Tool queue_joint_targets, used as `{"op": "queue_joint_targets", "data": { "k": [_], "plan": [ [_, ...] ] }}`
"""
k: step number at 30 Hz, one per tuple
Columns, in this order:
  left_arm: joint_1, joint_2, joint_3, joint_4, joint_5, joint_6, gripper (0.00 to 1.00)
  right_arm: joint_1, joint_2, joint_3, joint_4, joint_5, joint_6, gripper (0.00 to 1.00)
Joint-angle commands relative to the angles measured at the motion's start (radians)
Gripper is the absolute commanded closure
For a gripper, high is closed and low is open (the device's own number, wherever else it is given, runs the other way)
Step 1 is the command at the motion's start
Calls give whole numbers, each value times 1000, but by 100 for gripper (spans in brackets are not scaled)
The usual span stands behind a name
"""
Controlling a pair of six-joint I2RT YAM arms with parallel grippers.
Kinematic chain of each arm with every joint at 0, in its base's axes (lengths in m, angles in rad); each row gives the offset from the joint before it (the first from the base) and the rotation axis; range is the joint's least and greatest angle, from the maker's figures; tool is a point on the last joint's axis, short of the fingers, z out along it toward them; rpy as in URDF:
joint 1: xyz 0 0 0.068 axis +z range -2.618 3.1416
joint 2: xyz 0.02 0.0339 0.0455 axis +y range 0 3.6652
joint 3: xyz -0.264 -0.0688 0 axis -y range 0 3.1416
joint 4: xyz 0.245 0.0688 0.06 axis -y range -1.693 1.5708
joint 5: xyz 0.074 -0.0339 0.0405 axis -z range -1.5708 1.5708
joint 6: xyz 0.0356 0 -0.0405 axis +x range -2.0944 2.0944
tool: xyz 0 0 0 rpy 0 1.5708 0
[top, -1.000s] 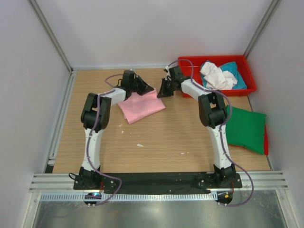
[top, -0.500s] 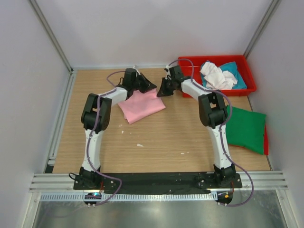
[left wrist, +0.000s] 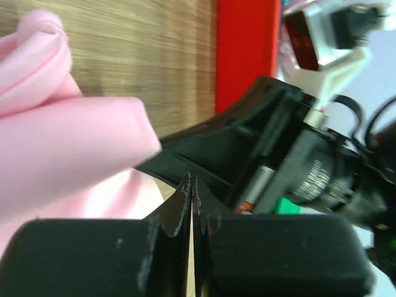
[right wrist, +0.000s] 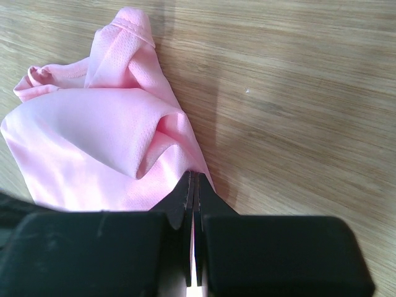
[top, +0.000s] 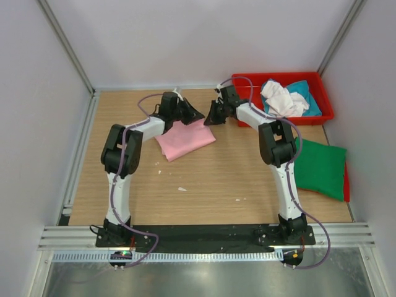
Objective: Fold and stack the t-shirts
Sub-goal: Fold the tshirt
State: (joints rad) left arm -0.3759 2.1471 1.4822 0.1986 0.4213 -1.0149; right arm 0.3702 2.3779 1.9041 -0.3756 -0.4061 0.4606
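A light pink t-shirt (top: 184, 139) lies loosely folded on the wooden table, towards the back centre. My right gripper (top: 209, 119) is at its far right corner. In the right wrist view the right gripper (right wrist: 195, 176) is shut, and a ridge of the pink t-shirt (right wrist: 93, 142) runs straight into its tips. My left gripper (top: 197, 115) hovers just left of it over the same corner. In the left wrist view the left gripper (left wrist: 192, 180) is shut with nothing between its jaws. The pink t-shirt (left wrist: 68, 148) lies to its left, and the right arm's black wrist (left wrist: 297, 161) is close ahead.
A red tray (top: 327, 102) at the back right holds a crumpled white shirt (top: 281, 99) and a teal one (top: 304, 86). A folded dark green shirt (top: 318, 168) lies at the right edge. Small white scraps (top: 181, 189) dot the table. Walls close off three sides.
My left gripper has shifted slightly right, closer to the right gripper. The right arm and the pink t-shirt have barely moved.
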Motion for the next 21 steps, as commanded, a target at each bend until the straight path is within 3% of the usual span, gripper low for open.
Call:
{"op": "queue_joint_targets", "data": {
  "k": [1, 12, 21],
  "plan": [
    [-1, 60, 62, -4, -24, 42, 100, 1, -6, 24, 24, 4, 13, 99],
    [0, 191, 257, -122, -163, 142, 100, 1, -5, 9, 38, 6, 24, 99],
    [43, 240, 326, -186, -273, 203, 100, 3, -2, 0, 37, 3, 27, 99]
  ]
}}
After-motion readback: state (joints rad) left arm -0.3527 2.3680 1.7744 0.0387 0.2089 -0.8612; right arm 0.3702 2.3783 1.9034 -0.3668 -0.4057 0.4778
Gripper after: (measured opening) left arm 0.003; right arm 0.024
